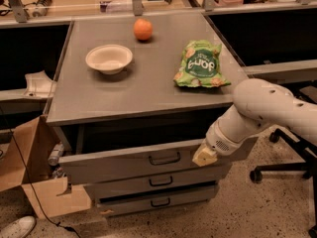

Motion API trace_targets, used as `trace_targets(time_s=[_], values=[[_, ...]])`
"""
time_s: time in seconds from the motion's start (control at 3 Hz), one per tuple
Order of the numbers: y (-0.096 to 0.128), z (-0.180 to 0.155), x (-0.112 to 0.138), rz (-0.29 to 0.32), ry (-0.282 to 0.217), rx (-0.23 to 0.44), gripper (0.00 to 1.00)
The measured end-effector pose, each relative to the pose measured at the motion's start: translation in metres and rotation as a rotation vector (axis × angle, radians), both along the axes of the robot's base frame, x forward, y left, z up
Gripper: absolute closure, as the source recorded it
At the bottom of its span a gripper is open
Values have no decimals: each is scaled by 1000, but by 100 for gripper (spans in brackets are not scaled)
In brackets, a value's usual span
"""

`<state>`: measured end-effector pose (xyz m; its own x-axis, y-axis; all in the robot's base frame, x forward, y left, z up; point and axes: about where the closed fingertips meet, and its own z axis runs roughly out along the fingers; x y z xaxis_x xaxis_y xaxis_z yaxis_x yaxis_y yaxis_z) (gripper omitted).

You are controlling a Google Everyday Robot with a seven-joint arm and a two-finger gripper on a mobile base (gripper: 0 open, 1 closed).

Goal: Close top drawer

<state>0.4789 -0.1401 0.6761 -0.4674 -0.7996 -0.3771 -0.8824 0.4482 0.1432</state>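
Nearest to us at the bottom there's a white shoe [16, 227] bottom left and a cardboard box [34, 177] next to the cabinet's left side; then the 3 grey drawers stacked, w/ the bottom drawer [158, 202] and the middle drawer [158, 181] both poking out a bit; above those the top drawer [124, 162] is pulled out furthest, dark gap showing btwn its front and the cabinet top, small loop handle [165, 158] at centre; our gripper [204, 155] sits right up against the drawer front, just right of the handle, at the end of the white arm [262, 108] coming in from the right; we can't tell if it's clenched or released from here tbh; office chair base [277, 167] on the floor at right; further back on the cabinet top [148, 90] there's a green chip bag [200, 65] on the right, a white bowl [109, 58] on the left, and an orange [143, 29] furthest back, all well apart.
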Motion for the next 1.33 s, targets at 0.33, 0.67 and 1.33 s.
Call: trace_targets(time_s=[0.33,0.67,1.33], values=[[0,0,-1,0,2,0,100],[9,-2,16,-9,-26,9,100],[34,3,55,-2,-118,30,100]])
